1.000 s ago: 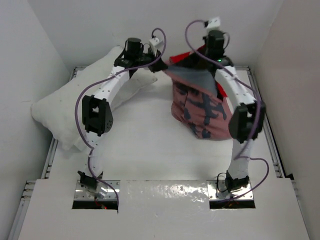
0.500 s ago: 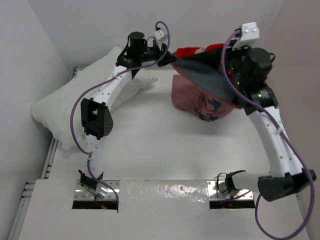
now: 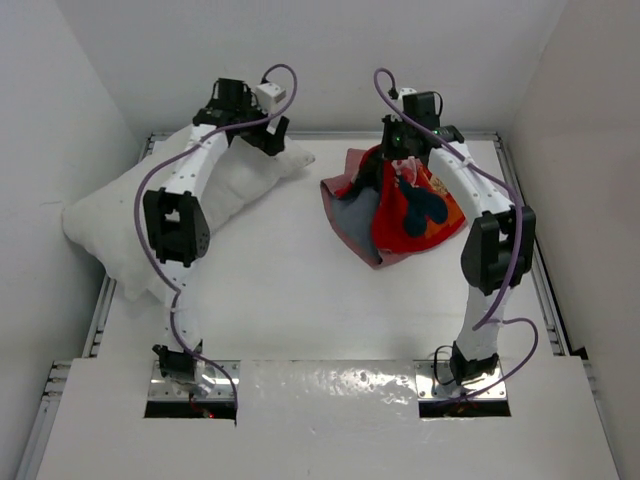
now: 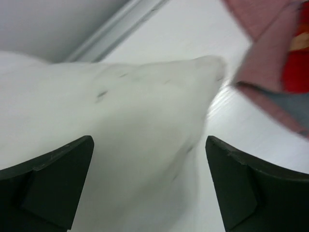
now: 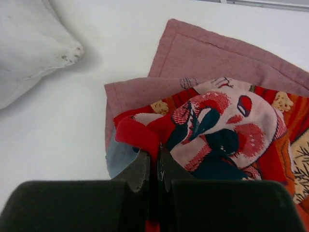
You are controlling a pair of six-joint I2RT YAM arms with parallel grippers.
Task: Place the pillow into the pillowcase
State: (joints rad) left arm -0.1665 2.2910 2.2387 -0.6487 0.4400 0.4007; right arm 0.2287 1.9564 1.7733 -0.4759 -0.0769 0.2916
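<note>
From above, the pillow lay at the tabletop's left, its long axis running near-left to far-right. The left arm, the nearer one, hung over its far corner, and the pillowcase sat bunched at right.

Left wrist: the left fingers were spread wide, with the pillow corner straight below.

Right wrist: the right fingers were pressed together, pinching the pillowcase's red edge.

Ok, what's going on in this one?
The right end effector is shut on a fold of the red printed pillowcase, which sits bunched on the table. The left end effector hangs open over a corner of the white pillow, gripping nothing. The pillow is entirely outside the case, so insertion has not begun.
</note>
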